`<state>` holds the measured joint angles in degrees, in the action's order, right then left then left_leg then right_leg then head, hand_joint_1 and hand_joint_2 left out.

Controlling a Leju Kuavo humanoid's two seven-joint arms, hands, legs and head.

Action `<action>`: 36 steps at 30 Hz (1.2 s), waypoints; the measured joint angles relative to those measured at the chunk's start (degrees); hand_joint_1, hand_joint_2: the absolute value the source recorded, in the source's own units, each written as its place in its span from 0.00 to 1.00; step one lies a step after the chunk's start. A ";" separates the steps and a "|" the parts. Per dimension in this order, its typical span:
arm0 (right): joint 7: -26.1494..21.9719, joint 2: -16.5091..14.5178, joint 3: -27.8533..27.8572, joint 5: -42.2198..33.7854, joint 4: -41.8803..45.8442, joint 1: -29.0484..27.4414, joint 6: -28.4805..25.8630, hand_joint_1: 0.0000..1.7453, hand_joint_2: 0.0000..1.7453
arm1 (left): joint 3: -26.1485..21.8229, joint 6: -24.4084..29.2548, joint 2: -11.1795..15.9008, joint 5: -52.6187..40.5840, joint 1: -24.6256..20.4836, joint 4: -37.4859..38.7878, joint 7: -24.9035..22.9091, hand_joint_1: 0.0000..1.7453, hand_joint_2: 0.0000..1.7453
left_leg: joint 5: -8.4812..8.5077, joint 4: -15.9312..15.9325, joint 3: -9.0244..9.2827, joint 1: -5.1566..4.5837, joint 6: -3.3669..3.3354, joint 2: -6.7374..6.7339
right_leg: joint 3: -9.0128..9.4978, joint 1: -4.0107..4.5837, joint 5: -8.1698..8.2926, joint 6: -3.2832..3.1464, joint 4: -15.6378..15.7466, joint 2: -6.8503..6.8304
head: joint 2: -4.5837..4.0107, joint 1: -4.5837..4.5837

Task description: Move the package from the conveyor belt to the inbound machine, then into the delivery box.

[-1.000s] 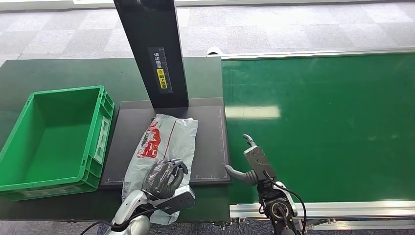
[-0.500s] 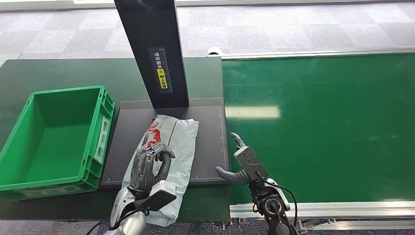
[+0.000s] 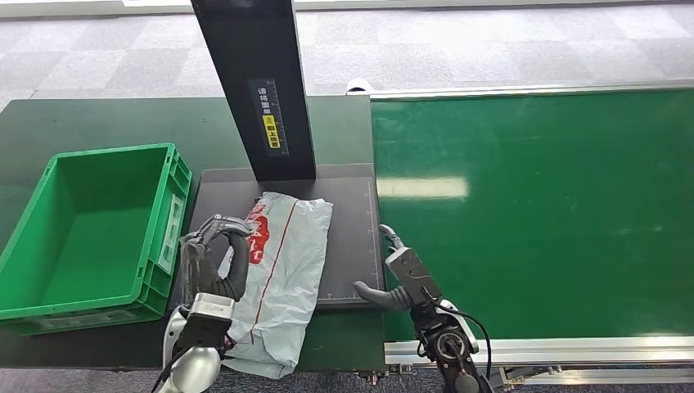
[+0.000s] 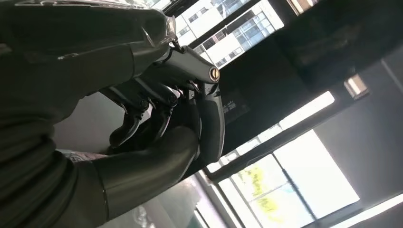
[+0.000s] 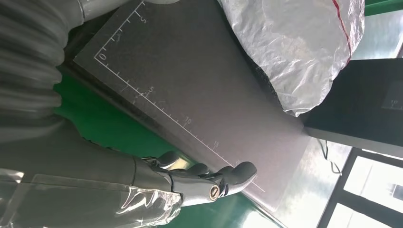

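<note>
Package (image 3: 282,270) first, since it's what you care about: the grey poly bag with red print lies on the dark scale plate (image 3: 352,237) of the inbound machine, its near end hanging off the plate's front edge onto the worktop (image 3: 98,123). So I'd say the conveyor belt (image 3: 532,213) leg is done and you're on the second half — getting it into the delivery box.

Biggest thing in view is that belt, bare green. The machine's black post (image 3: 254,82) stands at the back of the plate.

Delivery box (image 3: 176,205), the green crate just left of the plate, has nothing in it.

Left robot hand (image 3: 211,264) is raised by the bag's left edge, fingers open and off it. Not a grip, it isn't closed on the plastic. Right robot hand (image 3: 391,274) is at the plate's right edge, fingers apart, holding nothing.

Next move, my guess — you need a firm hold, then lift and carry left over the crate wall. Floppy bag, so watch the trailing end.
</note>
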<state>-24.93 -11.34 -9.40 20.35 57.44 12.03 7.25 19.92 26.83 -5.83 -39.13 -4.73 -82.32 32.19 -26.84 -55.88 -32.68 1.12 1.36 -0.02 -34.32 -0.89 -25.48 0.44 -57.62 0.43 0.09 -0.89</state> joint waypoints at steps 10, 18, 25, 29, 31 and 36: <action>-0.05 -0.01 -0.44 1.27 -1.39 1.15 0.87 0.00 1.00 | 0.33 -8.88 0.53 -29.71 -0.30 8.21 -19.46 0.00 1.00 | 0.00 0.00 0.02 0.00 0.00 -0.03 | -0.02 0.00 0.00 0.00 0.00 0.01 | 0.00 -0.01; -0.11 0.00 -0.61 1.75 -2.05 1.06 1.13 0.00 1.00 | -1.21 -18.54 0.64 -29.75 -1.34 13.92 -27.38 0.00 1.00 | 0.00 0.00 0.04 0.00 0.00 -0.02 | 0.03 0.00 0.00 0.00 0.00 0.00 | 0.00 0.00; 0.79 -0.01 -0.61 2.49 -1.98 0.18 1.06 0.00 1.00 | -5.07 -17.88 -0.85 -29.84 -2.81 14.94 -38.92 0.00 1.00 | -0.01 0.02 0.21 0.01 0.00 -0.04 | 0.24 0.00 0.00 0.00 0.00 0.01 | 0.00 -0.01; 1.16 -0.19 -0.60 2.92 -1.95 -0.04 1.06 0.00 1.00 | -7.02 -18.78 -1.60 -30.04 -3.70 16.04 -40.66 0.13 1.00 | -0.01 0.04 0.34 0.01 0.00 -0.03 | 0.38 0.01 -0.01 -0.02 0.00 0.01 | 0.00 -0.01; 1.23 -0.29 -0.61 3.09 -1.95 -0.05 1.04 0.00 1.00 | -7.67 -19.34 -1.92 -28.92 -3.84 16.37 -40.03 0.58 1.00 | 0.00 0.04 0.39 0.01 0.00 -0.02 | 0.44 0.01 -0.01 -0.02 0.00 0.00 | 0.00 -0.01; 1.48 -0.33 -0.60 3.13 -1.42 -0.51 1.03 0.00 1.00 | -8.32 -16.71 -2.05 -26.02 -3.77 16.75 -36.11 0.95 1.00 | 0.00 0.03 0.47 0.00 0.00 -0.02 | 0.48 0.00 0.00 -0.01 0.00 0.00 | 0.00 0.00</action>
<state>-23.46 -11.67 -10.00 23.47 56.02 11.52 8.27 11.60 10.12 -7.87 -65.15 -8.50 -65.57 -3.92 -26.83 -55.85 -32.21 1.12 1.37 -0.03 -33.84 -0.89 -25.48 0.43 -57.62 0.43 0.09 -0.89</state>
